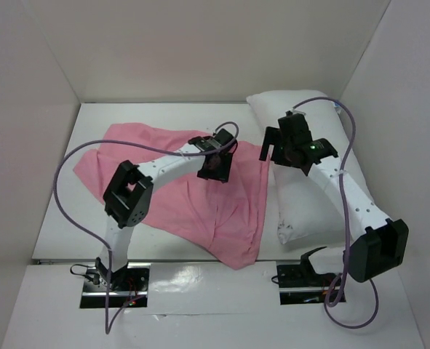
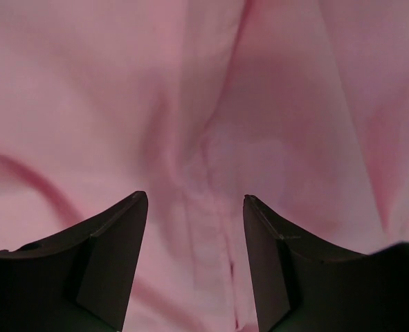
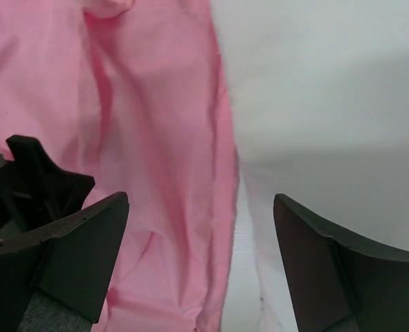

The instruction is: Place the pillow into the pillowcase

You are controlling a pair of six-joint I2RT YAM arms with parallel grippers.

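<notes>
Insertion seems barely begun: the pillow (image 1: 296,205) lies wholly outside, just right of the crumpled pillowcase (image 1: 200,207), over which the left gripper (image 2: 196,199) and right gripper (image 3: 201,202) hover spread apart, empty.

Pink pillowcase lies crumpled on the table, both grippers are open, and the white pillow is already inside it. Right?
No. The pillow is outside, lying bare beside the pillowcase along its right edge, as the top external view shows. The left gripper and right gripper are open, as stated.
</notes>
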